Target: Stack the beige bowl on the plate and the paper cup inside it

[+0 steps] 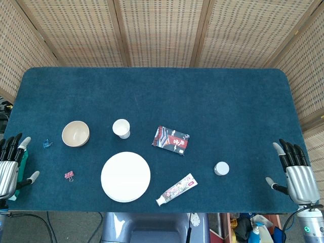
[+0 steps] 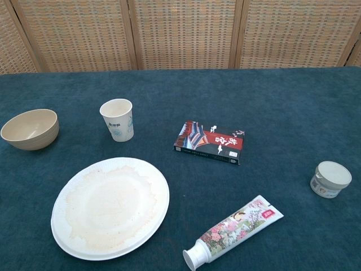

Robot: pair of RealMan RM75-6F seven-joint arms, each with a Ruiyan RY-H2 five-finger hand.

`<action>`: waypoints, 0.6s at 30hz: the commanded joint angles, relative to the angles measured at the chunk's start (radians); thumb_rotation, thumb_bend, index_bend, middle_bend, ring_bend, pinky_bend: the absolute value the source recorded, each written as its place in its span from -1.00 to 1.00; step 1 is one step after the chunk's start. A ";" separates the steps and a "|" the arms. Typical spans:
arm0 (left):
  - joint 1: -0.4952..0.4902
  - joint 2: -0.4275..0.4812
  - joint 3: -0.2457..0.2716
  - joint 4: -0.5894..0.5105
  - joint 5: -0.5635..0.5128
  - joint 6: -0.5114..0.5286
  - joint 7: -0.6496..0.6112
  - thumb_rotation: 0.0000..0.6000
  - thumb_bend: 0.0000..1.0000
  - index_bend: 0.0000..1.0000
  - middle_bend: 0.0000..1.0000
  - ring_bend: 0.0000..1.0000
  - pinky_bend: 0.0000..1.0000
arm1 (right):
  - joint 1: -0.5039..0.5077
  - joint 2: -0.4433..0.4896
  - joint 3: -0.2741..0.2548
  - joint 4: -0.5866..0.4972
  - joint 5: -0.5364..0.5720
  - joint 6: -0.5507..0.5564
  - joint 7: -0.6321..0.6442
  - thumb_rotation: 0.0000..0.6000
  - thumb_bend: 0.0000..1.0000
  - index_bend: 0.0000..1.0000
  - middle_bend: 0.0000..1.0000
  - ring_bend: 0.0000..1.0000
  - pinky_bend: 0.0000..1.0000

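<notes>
The beige bowl (image 1: 75,133) and paper cup (image 1: 121,128) are set upright on the desk (image 1: 202,96), behind the plate (image 1: 125,176). The left hand (image 1: 9,161) and right hand (image 1: 296,169) are seemingly spread, holding nothing, at the desk's edges.

The whole dark blue felt-covered table (image 1: 202,101) is seen from overhead; its near part is viewed closer, obliquely, from chest height.
</notes>
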 commanded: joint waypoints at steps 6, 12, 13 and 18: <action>-0.080 0.017 -0.063 0.052 -0.073 -0.096 -0.005 1.00 -0.65 -0.58 -1.00 -1.00 -1.00 | 0.001 0.001 -0.001 -0.002 -0.001 -0.003 0.003 1.00 -0.71 -1.00 -1.00 -1.00 -1.00; -0.143 -0.016 -0.082 0.140 -0.148 -0.215 -0.039 1.00 -0.64 -0.45 -1.00 -1.00 -1.00 | 0.000 0.002 0.001 0.000 0.002 -0.003 0.012 1.00 -0.71 -0.99 -1.00 -1.00 -1.00; -0.153 -0.023 -0.083 0.157 -0.163 -0.238 -0.042 1.00 -0.64 -0.43 -1.00 -1.00 -1.00 | 0.000 0.002 0.001 0.001 0.002 -0.003 0.013 1.00 -0.71 -0.99 -1.00 -1.00 -1.00; -0.192 -0.069 -0.082 0.242 -0.213 -0.323 -0.068 1.00 -0.60 -0.36 -1.00 -1.00 -1.00 | 0.000 0.004 0.003 0.001 0.005 -0.003 0.018 1.00 -0.71 -0.99 -1.00 -1.00 -1.00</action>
